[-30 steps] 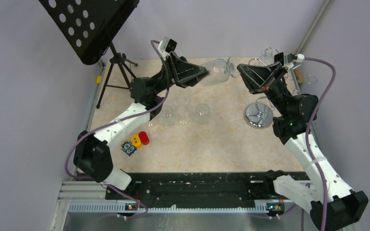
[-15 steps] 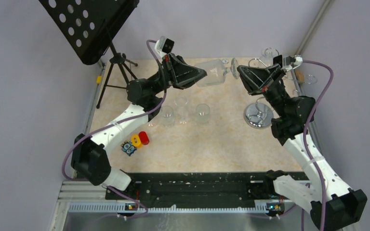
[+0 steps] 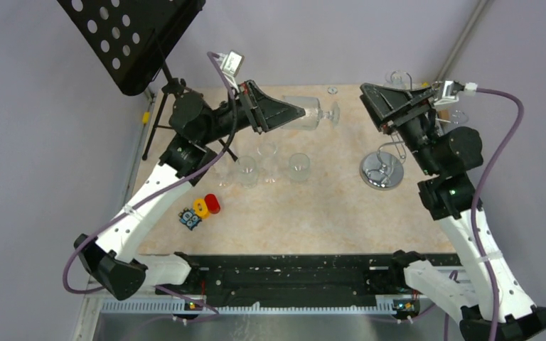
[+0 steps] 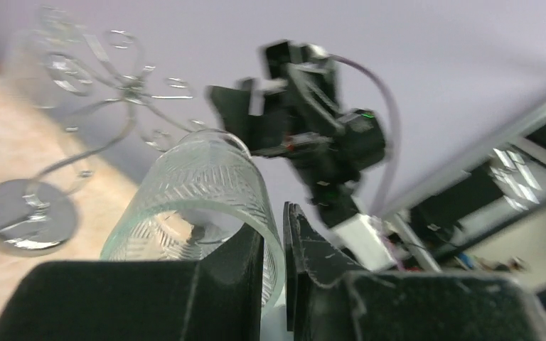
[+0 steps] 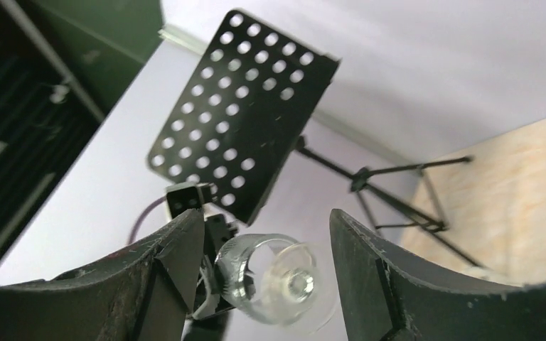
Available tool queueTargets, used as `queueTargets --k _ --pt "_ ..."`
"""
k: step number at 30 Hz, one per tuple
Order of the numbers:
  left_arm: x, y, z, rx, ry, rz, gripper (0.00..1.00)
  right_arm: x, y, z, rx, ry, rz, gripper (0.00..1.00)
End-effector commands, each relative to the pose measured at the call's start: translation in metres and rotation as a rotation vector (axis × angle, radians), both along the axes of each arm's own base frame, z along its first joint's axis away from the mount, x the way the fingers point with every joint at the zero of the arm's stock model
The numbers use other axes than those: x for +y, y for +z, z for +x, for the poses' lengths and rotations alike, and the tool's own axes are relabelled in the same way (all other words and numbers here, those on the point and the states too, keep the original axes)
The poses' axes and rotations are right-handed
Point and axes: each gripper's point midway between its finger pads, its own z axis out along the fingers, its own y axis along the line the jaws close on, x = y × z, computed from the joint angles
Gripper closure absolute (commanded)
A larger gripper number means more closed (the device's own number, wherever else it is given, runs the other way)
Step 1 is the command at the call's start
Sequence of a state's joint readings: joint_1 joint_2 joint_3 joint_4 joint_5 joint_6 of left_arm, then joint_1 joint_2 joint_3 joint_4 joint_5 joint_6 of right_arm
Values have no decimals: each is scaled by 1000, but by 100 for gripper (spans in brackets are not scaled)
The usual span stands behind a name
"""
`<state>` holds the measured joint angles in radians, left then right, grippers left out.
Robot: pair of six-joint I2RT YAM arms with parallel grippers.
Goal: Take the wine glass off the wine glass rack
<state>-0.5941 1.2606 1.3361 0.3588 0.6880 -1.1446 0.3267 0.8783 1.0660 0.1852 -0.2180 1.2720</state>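
Pale stone-patterned worktop lies below the clear patterned wine glass, which hangs on its side in the air, off the chrome wire rack to its right. My left jaws pinch narrow on its rim wall, the stem pointing across at my right jaws, which gape wide and empty, apart from the foot. Three small clear tumblers stand nearer me and the black perforated music stand is well left, so I judge only the tumblers crowd a set-down.

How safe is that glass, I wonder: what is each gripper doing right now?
Left gripper: closed on the wine glass, pinching its rim.
Right gripper: open, holding nothing.
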Motion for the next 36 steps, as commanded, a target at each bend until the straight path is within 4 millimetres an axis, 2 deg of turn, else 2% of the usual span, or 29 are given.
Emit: queueTargets --k 1,10,17,20,24,30,36 --pt "-2 -54 33 -95 234 348 100 -36 -11 1 21 -248 -199 34" --pt "-38 -157 57 -86 290 771 100 -68 -5 -19 23 -392 -246 35" --pt "-94 -201 60 -171 244 929 100 -81 5 -31 18 -438 -251 35" --pt "-110 -218 60 -199 228 975 100 -83 5 -34 19 -442 -251 35" --pt "-116 -247 66 -206 234 1060 100 -86 3 -36 26 -452 -244 35" --pt "-129 -281 70 -222 203 1114 100 -86 1 -35 33 -452 -239 35" --pt "-129 -310 91 -204 281 1188 100 -85 0 -35 42 -450 -241 35"
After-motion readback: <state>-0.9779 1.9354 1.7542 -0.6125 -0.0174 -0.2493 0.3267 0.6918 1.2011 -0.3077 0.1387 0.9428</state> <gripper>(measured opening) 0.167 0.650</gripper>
